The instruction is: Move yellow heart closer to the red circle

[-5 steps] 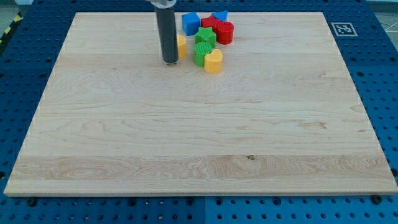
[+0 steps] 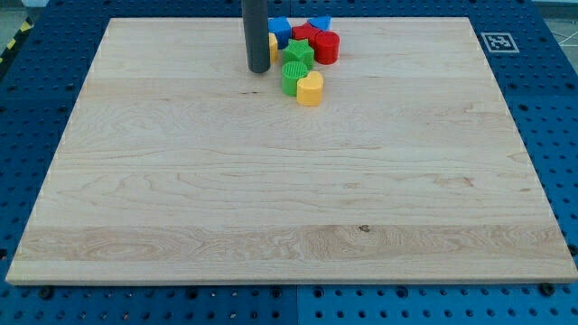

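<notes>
The yellow heart [image 2: 310,88] lies on the wooden board near the view's top, touching a green block [image 2: 291,79] on its left. The red circle [image 2: 327,47] stands above and right of the heart, a short gap away. My tip [image 2: 258,69] is left of the cluster, level with a green star [image 2: 297,53] and left of the yellow heart. The rod hides most of a second yellow block [image 2: 273,47].
A blue block [image 2: 281,30], a red block [image 2: 305,34] and a blue triangular block [image 2: 319,23] sit at the top of the cluster. The board's top edge [image 2: 379,18] runs just behind them. A marker tag [image 2: 498,41] lies off the board at top right.
My tip has moved up and a little right, toward the cluster. The second yellow block has been pushed up-right with it. The yellow heart has not moved.
</notes>
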{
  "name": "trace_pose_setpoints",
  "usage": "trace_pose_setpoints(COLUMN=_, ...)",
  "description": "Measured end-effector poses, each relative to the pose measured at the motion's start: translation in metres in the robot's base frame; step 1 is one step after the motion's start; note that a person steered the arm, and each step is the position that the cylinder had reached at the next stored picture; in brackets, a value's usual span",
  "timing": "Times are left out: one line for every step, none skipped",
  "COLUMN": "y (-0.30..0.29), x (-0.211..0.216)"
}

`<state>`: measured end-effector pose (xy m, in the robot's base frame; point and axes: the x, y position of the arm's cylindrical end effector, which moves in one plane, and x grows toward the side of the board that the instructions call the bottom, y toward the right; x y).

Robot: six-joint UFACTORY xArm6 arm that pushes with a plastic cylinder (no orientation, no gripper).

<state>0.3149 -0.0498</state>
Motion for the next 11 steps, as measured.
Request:
trace_pose_setpoints(y=-0.003, x=0.032)
trace_pose_setpoints(y=0.001, x=0.068)
trace_pose_setpoints(y=0.019, x=0.105)
trace_pose_setpoints(y=0.057, x=0.121)
trace_pose_setpoints(y=0.101, x=0.129)
trace_pose_setpoints(y=0.132, x=0.138)
trace_pose_setpoints(y=0.152, x=0.146)
trace_pose_setpoints(y=0.163, x=0.146)
trace_pose_setpoints(y=0.164, x=0.146)
trace_pose_setpoints(y=0.164, x=0.135)
trace_pose_setpoints(y=0.155, x=0.112)
